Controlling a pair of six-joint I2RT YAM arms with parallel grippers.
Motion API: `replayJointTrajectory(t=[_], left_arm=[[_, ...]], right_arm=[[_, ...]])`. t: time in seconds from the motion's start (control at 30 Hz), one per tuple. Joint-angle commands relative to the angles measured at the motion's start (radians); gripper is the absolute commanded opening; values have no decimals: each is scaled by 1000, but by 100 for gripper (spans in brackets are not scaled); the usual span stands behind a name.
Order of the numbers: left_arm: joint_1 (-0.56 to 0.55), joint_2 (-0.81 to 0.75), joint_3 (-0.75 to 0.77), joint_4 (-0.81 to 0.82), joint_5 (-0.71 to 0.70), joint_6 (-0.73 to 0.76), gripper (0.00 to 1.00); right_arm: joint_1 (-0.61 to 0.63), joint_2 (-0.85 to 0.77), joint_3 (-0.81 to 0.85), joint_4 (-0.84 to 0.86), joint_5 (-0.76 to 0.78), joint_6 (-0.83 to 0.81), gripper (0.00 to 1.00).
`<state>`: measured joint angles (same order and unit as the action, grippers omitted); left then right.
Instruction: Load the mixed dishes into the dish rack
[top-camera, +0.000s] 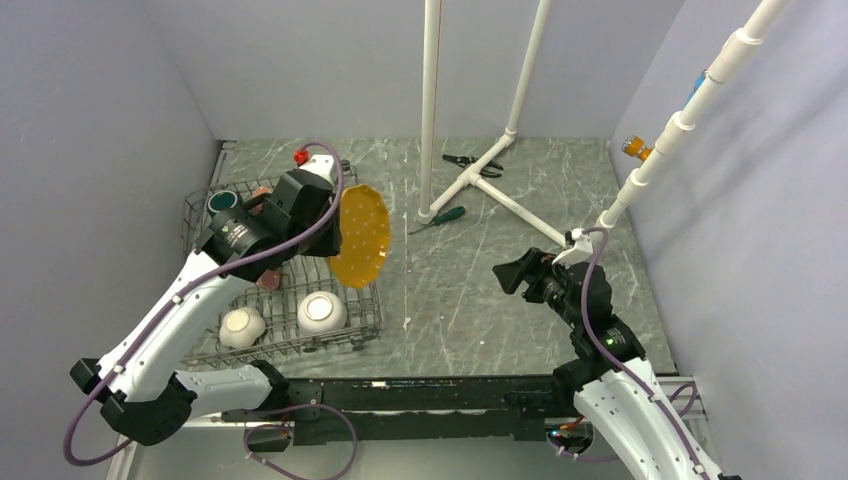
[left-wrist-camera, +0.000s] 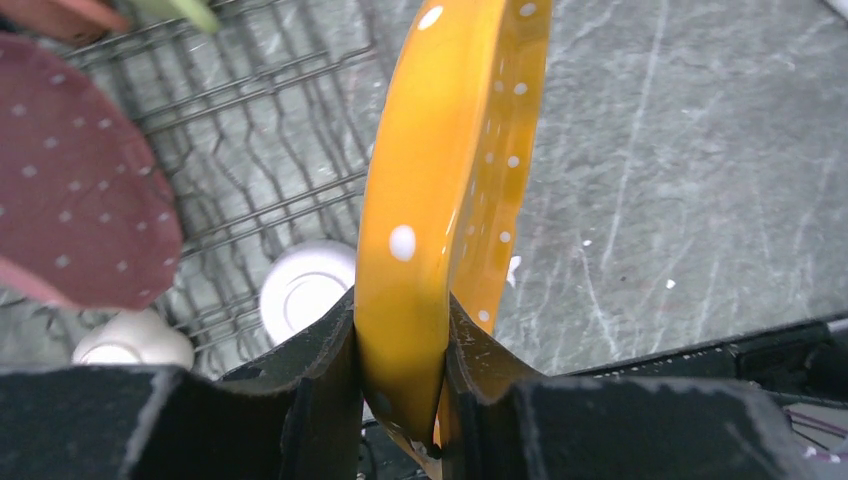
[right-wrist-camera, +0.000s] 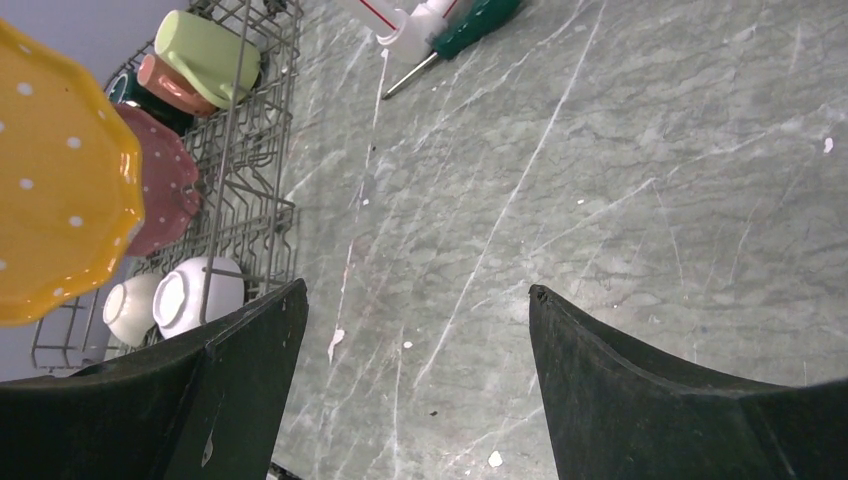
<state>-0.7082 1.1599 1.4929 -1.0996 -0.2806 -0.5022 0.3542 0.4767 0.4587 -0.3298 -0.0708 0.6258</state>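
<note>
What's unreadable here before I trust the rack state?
Pink plate: top external, mostly under the left arm; left wrist, cut by frame edge.
Yellow plate far rim: left wrist, cut by top edge; contact with the dish rack unclear.
Bowl interiors: both bowls upside down, every view.

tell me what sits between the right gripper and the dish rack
Nothing but bare table between the right gripper and the dish rack, clear in the top external view.

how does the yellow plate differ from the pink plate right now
The yellow plate is orange-yellow; the pink plate is dusky pink. The yellow plate is pinched on edge by the left gripper; the pink plate stands in the dish rack, ungripped. Both have white dots and scalloped rims.
</note>
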Motion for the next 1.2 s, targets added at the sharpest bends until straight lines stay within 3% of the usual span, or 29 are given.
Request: replayJointTrajectory(t=[0.0,0.47,1.17], left_arm=[[53,-25,100,-54,-120,-48,0],[225,-11,4,-2,-192,16,0],[274,150,-126,93,-319,-47,0]], right_arm=[[-1,-16,-12,53,-10,-6,82],[-1,15,-7,50,-24,20,82],[-1,95,8,67,-39,36,82]])
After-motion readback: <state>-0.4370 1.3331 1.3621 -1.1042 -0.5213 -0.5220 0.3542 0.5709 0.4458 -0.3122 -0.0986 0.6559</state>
